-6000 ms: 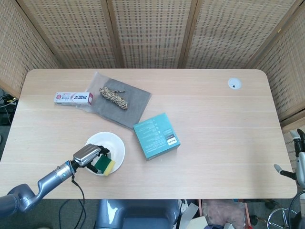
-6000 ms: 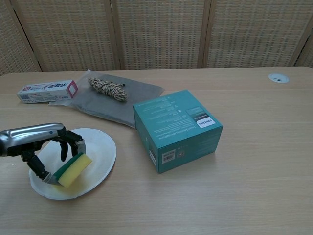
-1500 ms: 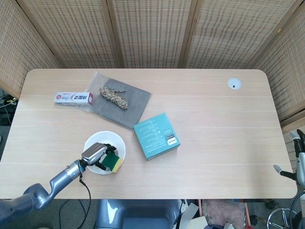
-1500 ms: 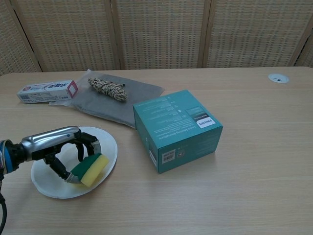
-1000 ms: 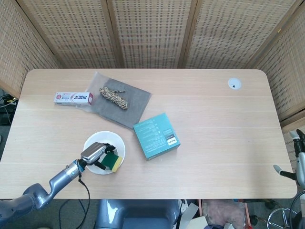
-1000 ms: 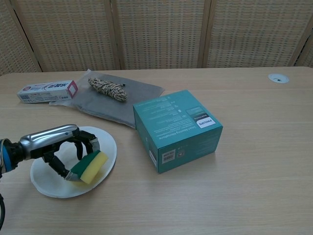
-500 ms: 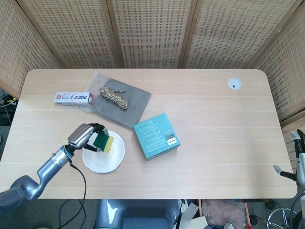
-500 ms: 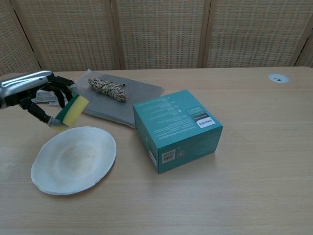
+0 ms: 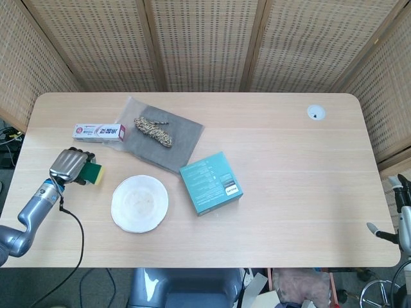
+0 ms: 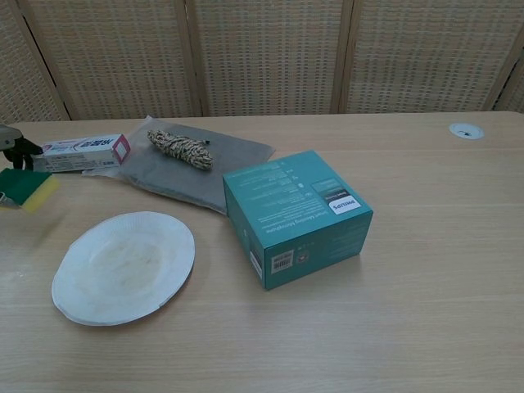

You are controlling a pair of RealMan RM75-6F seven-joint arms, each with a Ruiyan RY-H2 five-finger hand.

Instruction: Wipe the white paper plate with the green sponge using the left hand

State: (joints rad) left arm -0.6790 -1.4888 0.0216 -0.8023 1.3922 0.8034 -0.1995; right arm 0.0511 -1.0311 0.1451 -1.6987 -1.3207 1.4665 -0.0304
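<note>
The white paper plate lies on the table with nothing on it. My left hand is to the left of the plate, well apart from it, and grips the green and yellow sponge. In the chest view only the sponge and a sliver of the left hand show at the left edge. Whether the sponge touches the table I cannot tell. My right hand is at the right edge of the head view.
A teal box stands right of the plate. Behind the plate lie a grey cloth with a coil of rope and a toothpaste box. A round cable port sits at the far right.
My left hand has lifted the sponge off the plate and carried it left, away from the plate. The plate now lies bare.
</note>
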